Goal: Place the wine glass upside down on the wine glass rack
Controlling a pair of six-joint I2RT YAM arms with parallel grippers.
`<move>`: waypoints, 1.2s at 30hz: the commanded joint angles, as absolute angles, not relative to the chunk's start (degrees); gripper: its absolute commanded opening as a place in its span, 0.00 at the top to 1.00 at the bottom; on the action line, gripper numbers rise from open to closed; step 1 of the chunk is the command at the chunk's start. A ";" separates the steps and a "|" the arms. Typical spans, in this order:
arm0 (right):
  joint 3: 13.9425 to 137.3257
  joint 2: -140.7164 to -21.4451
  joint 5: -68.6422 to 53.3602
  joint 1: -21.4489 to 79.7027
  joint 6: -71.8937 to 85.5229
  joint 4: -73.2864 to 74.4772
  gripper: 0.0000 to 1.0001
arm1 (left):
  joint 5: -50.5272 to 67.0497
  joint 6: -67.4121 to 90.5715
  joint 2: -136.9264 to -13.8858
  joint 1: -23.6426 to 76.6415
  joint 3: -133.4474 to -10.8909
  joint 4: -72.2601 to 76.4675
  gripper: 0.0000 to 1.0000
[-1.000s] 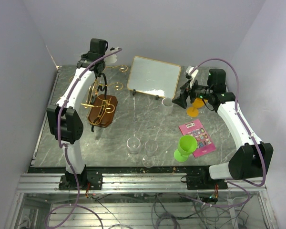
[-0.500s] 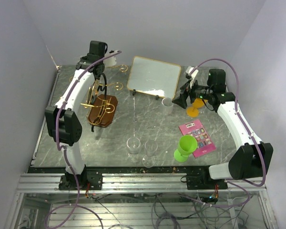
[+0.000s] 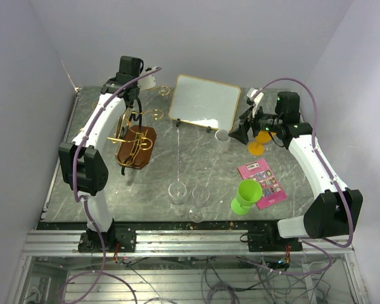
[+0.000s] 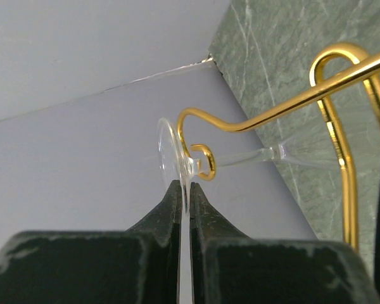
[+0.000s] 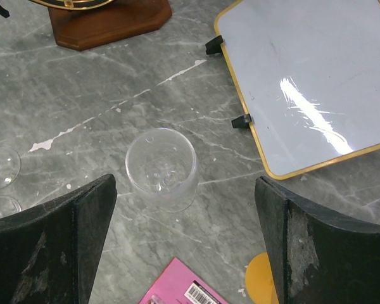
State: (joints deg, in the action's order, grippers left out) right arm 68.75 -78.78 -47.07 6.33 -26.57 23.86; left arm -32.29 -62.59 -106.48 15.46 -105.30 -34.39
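The wine glass (image 4: 244, 158) is clear and lies sideways, its stem passing the curled end of a gold arm of the wine glass rack (image 4: 275, 111). My left gripper (image 4: 185, 191) is shut on the thin edge of the glass's foot. In the top view the left gripper (image 3: 132, 71) holds the glass (image 3: 150, 76) at the back left, above the rack (image 3: 133, 124) on its brown wooden base (image 3: 139, 149). My right gripper (image 5: 185, 212) is open and empty, above a second clear glass (image 5: 161, 168) that stands upright; it also shows in the top view (image 3: 243, 130).
A gold-framed white board (image 3: 204, 101) leans at the back centre. An orange glass (image 3: 258, 145), a pink booklet (image 3: 262, 182) and a green cup (image 3: 246, 195) are on the right. Two clear glasses (image 3: 177, 197) (image 3: 199, 200) stand near the front edge.
The left arm has shifted slightly, elbow a little to the left, with the glass still held at the rack's back arm. The right arm has not moved.
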 commanded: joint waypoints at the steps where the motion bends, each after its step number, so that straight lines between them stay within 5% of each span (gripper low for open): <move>1: 68.27 -78.92 -47.40 6.02 -26.41 22.83 0.10 | -30.80 -60.06 -103.93 16.03 -104.90 -34.87 0.90; 25: 67.94 -78.40 -46.86 5.99 -26.53 22.44 0.10 | -28.33 -56.63 -102.28 16.34 -105.42 -38.18 0.66; 36: 67.84 -78.16 -46.94 5.93 -26.31 22.34 0.09 | -26.64 -54.97 -100.30 16.30 -107.49 -41.12 0.45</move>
